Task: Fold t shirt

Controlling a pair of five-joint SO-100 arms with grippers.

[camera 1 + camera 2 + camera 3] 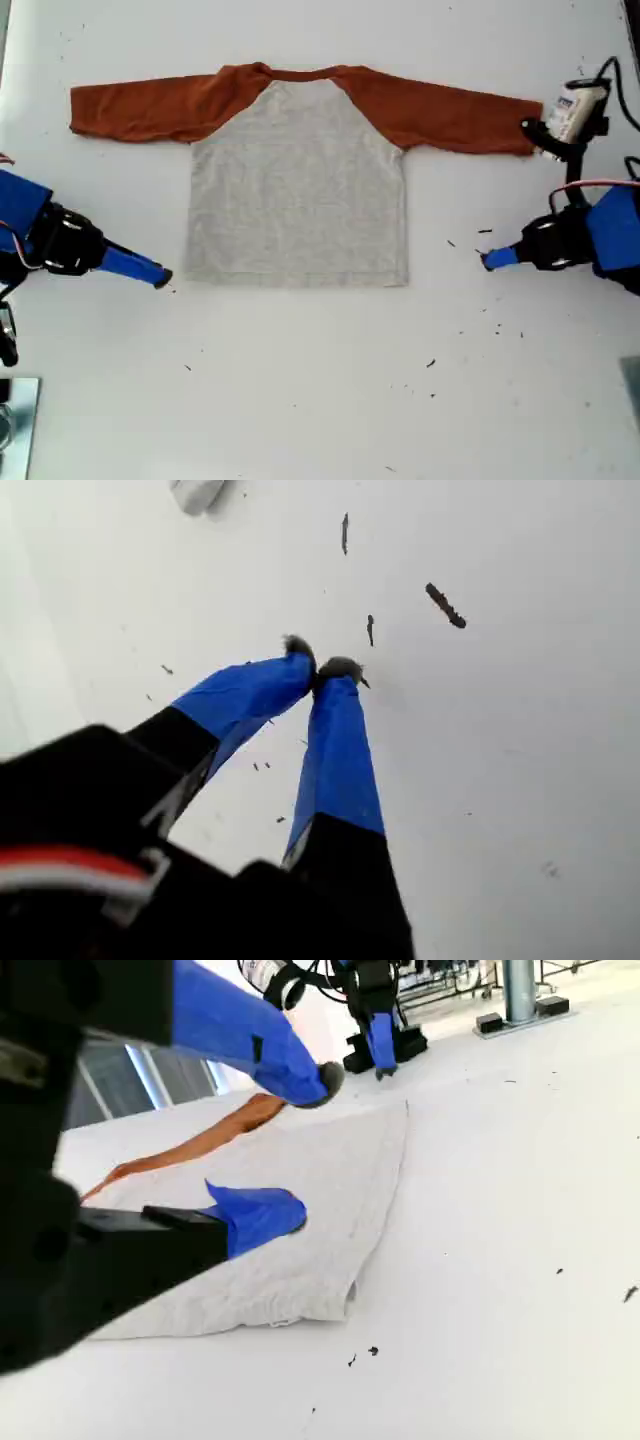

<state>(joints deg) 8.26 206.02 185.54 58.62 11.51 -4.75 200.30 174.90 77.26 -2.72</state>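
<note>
1. The small raglan t shirt (300, 190), light heather-grey body w/ long rust-orange sleeves and collar, lies flat on the white table (320, 400). It is nearer to the table edge at the exterior view's top, about midway between the two side edges.
2. Both sleeves are spread straight out to the sides. The hem is toward the exterior view's bottom. No print shows on the side facing up.
3. My first gripper (488, 260), blue-taped fingers, is near the table edge at the exterior view's right, apart from the shirt, approx. level w/ the hem.
4. In the first wrist view this pincer (325, 667) has its tips pressed together w/ nothing between them, over bare table w/ small dark specks (445, 605).
5. My second gripper (165, 278) is on the exterior view's left side, just beside the hem corner of the shirt.
6. In the second wrist view its jaws (310, 1148) stand partly open, holding nothing. The lower finger (265, 1215) is beside the grey cloth (330, 1190) near that corner; whether it touches, I cannot tell.
</note>
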